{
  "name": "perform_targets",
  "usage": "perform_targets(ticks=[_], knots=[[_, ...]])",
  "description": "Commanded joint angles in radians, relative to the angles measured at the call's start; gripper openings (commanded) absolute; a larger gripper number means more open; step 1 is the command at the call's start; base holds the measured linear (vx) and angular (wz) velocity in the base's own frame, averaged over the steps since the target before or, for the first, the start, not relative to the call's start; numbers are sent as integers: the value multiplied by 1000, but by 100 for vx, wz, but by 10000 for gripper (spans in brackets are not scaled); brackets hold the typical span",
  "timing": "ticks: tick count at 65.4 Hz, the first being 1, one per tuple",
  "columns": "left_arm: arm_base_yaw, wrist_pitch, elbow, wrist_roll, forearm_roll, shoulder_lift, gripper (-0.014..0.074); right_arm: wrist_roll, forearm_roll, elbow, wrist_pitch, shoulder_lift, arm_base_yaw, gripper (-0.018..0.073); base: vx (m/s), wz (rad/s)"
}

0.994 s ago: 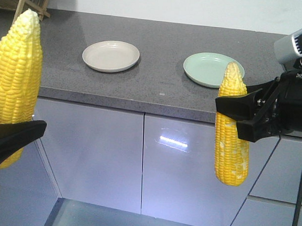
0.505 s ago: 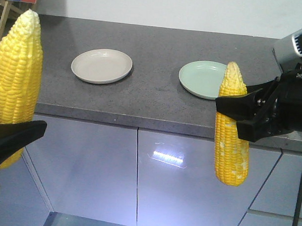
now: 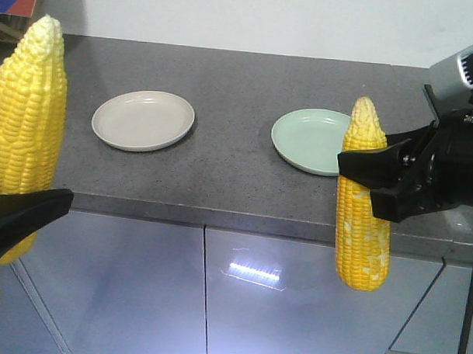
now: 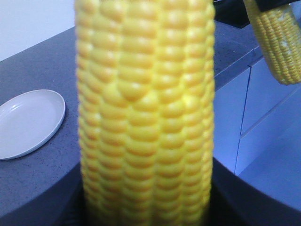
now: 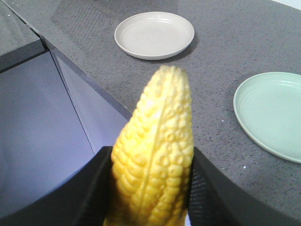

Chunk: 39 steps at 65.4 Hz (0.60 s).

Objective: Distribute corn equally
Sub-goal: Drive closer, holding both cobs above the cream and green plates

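Two yellow corn cobs stand upright in front of the counter. At the far left, my left gripper (image 3: 10, 216) is shut on a large cob (image 3: 25, 115), which fills the left wrist view (image 4: 146, 113). My right gripper (image 3: 368, 185) is shut on the other cob (image 3: 363, 205) around its middle, tip up; the right wrist view shows this cob (image 5: 155, 155) between the black fingers (image 5: 89, 188). Both cobs hang short of the counter's front edge.
On the dark grey counter (image 3: 237, 146) lie an empty beige plate (image 3: 143, 120) at left and an empty pale green plate (image 3: 315, 141) at right. Glossy pale blue-grey cabinet doors (image 3: 201, 300) run below the counter edge.
The counter and plates have slid lower and leftward in the front view, as the base moves nearer. Both cobs stay held in the same place in the frame.
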Motion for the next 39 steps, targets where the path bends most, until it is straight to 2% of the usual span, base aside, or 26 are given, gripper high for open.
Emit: perform_targets(ticks=[1, 39], knots=[[-3, -75, -22, -9, -11, -8, 354, -8, 28, -28, -43, -19, -6, 153, 11, -5], [-3, -75, -22, -9, -11, -8, 354, -8, 28, -28, -43, -19, -6, 153, 10, -5]])
